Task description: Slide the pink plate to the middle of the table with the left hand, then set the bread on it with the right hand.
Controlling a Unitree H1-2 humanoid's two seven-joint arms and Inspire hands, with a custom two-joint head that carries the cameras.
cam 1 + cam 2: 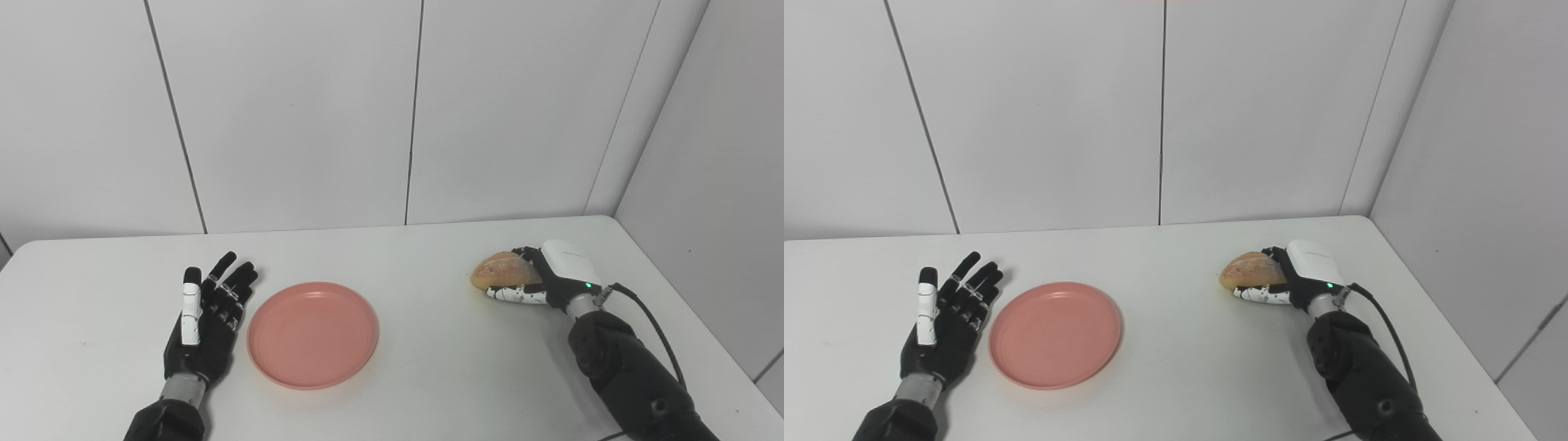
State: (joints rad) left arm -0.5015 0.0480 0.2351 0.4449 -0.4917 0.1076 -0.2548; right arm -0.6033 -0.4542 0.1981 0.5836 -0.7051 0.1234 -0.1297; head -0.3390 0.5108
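The white table (416, 380) fills the view, with grey wall panels (294, 110) behind it. The pink plate (312, 334) lies flat, a little left of the middle. Just beside its left rim rests the left hand (205, 324), palm up, fingers spread and holding nothing. Well apart, on the right side, the right hand (551, 278) has its fingers curled around the bread (503, 269), low at the table. I think the rounded loaf can slip out during the carry, because the hold looks shallow, or land on the rim and tip the plate.
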